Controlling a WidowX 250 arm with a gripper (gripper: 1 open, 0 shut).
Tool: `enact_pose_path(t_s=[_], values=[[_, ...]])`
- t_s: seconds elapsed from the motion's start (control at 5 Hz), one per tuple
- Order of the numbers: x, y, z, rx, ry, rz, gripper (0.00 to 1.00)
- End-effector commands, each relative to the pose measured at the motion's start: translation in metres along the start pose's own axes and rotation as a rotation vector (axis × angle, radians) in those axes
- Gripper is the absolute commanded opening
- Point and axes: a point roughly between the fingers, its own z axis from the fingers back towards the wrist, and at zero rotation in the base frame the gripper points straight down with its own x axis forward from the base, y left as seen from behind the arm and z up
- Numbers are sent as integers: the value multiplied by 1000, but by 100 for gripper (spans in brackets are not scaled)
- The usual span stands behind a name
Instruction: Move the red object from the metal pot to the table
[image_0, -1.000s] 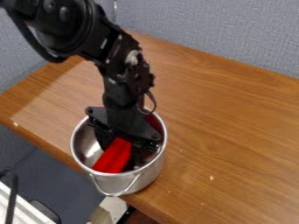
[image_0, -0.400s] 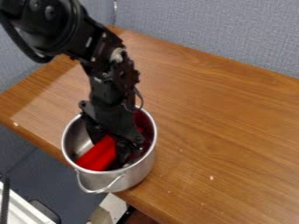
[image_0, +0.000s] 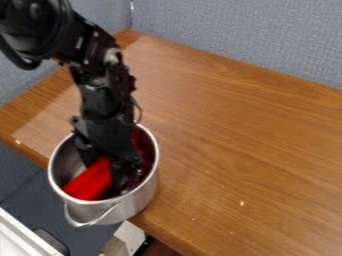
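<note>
- The gripper is pointed straight down into the metal pot, its fingers lowered past the rim; the jaws are shut, seemingly clamped on the upper end of the red object, though the contact itself is hidden by the dark fingers.
- The red object is found inside the pot, directly beneath and slightly to the near left of the gripper, leaning against the near-left wall.
- Its long axis is slanted from the gripper down toward the near left.
- The pot is stood at the near left edge of the table, partly overhanging it.
- Bare table is offered to the right and far side, so a lift clear of the rim is judged to be needed first.
</note>
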Motion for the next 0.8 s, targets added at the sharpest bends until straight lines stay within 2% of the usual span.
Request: enact_pose_path(t_s=[0.0, 0.2, 0.4, 0.6], values=[[5, 19, 7, 20, -44, -32, 0], [2, 30, 11, -10, -28, -81, 0], [-2, 42, 26, -31, -39, -109, 0], [1, 55, 35, -34, -54, -100, 0]])
